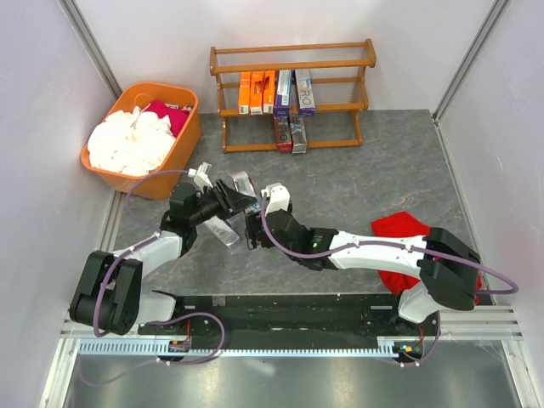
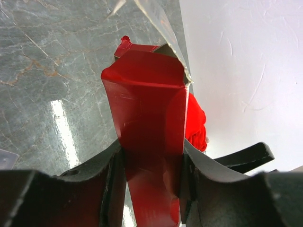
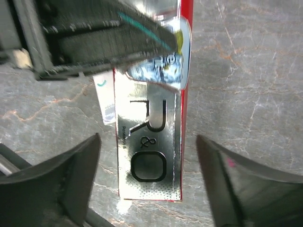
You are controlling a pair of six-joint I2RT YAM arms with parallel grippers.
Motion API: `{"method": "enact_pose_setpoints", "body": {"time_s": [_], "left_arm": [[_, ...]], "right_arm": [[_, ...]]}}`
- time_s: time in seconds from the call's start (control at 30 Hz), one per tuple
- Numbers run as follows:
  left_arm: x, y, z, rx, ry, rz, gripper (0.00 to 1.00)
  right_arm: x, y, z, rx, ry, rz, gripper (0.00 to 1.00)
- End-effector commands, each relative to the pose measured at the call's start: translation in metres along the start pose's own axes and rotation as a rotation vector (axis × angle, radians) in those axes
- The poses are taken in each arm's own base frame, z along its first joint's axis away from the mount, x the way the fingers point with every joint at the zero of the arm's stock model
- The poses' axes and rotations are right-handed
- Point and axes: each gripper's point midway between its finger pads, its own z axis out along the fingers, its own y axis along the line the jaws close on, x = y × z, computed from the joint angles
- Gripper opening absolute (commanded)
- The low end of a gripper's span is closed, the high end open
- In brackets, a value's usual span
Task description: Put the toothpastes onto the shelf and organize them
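Red-and-silver carton point(image 2: 147, 94): it's hanging up off the table point(image 1: 374, 170), well in front of the shelf point(image 1: 293, 65) and toward its left end. Looks like it's being passed between the two arms.
Left gripper point(image 2: 152, 147): it's clamping tight on the carton's silver front and its back with both fingers pressing flat, so it's carrying the box on its own.
Right gripper point(image 3: 147, 139): it's hanging wide open, with fingers straddling the silver face and a gap showing on both sides. It isn't holding anything.
Shelf stock: orange cartons point(image 1: 257, 92) and purple-and-white ones point(image 1: 295, 89) are standing on the middle tier. Two more red-and-silver ones point(image 1: 289, 132) are standing on the bottom tier right under them. The top tier is looking bare.
Step (my guess): the handover is wrapping up, and the right arm is going to be closing on this one again and hauling it back to the shelf, probably next to its twins.
What's worrying me:
- The end flap is looking popped open in the left wrist view. Squeezing thin card that hard could be crushing it or letting it slide.
- The right fingers are sitting close on either side, so closing crooked could clip the box and twist it in the left grip.
- A long box is sticking out past the fingers, so swinging toward the shelf could be knocking over the ones already standing.
- The rails are slatted, so a tilted release could be dropping it through a gap.
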Motion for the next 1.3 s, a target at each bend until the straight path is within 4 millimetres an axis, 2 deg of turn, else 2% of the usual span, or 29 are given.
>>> {"method": "enact_pose_setpoints", "body": {"time_s": [0.0,0.1,0.13,0.17,0.2,0.23,0.27,0.33,0.37,0.43,0.57,0.6,0.63,0.7,0.77,0.97,1.27], "left_arm": [[-0.007,-0.021,-0.004,0.098,-0.02,0.01,0.37],[-0.009,-0.023,-0.006,0.115,-0.027,0.014,0.37],[-0.01,-0.024,-0.008,0.119,-0.03,0.007,0.38],[-0.012,-0.027,-0.01,0.142,-0.039,0.017,0.38],[-0.012,-0.029,-0.011,0.154,-0.042,0.007,0.38],[-0.011,-0.028,-0.013,0.16,-0.043,-0.004,0.38],[-0.011,-0.031,-0.014,0.18,-0.044,-0.003,0.38],[-0.015,-0.041,-0.018,0.229,-0.065,-0.007,0.38],[-0.014,-0.041,-0.02,0.237,-0.064,-0.016,0.38],[-0.015,-0.045,-0.022,0.259,-0.068,-0.031,0.38],[-0.016,-0.051,-0.024,0.279,-0.069,-0.036,0.38],[-0.016,-0.052,-0.024,0.282,-0.07,-0.037,0.38],[-0.017,-0.053,-0.025,0.284,-0.071,-0.037,0.38],[-0.016,-0.053,-0.025,0.283,-0.071,-0.038,0.38],[-0.017,-0.053,-0.025,0.281,-0.071,-0.04,0.38],[-0.016,-0.053,-0.024,0.283,-0.066,-0.047,0.38],[-0.015,-0.053,-0.024,0.3,-0.059,-0.066,0.38]], "right_arm": [[-0.041,0.006,-0.018,-0.03,-0.106,0.096,0.98],[-0.052,-0.002,-0.028,-0.079,-0.127,0.16,0.98],[-0.054,0.001,-0.036,-0.144,-0.127,0.209,0.98],[-0.06,-0.01,-0.035,-0.154,-0.137,0.256,0.98],[-0.063,-0.012,-0.038,-0.185,-0.139,0.329,0.98],[-0.059,-0.007,-0.047,-0.291,-0.12,0.377,0.98],[-0.066,-0.023,-0.044,-0.3,-0.136,0.435,0.98],[-0.06,-0.021,-0.054,-0.428,-0.11,0.54,0.98],[-0.061,-0.028,-0.054,-0.441,-0.111,0.57,0.98],[-0.053,-0.028,-0.057,-0.491,-0.104,0.617,0.98],[-0.036,-0.013,-0.07,-0.642,-0.059,0.675,0.98],[-0.022,-0.016,-0.068,-0.645,-0.033,0.69,0.98],[-0.03,-0.012,-0.073,-0.694,-0.065,0.702,0.98],[-0.023,-0.01,-0.074,-0.726,-0.041,0.734,0.98],[-0.027,-0.007,-0.08,-0.769,-0.061,0.741,0.98],[-0.028,0.0,-0.077,-0.797,-0.049,0.748,0.98],[-0.019,0.006,-0.055,-0.783,-0.011,0.755,0.97]]}}
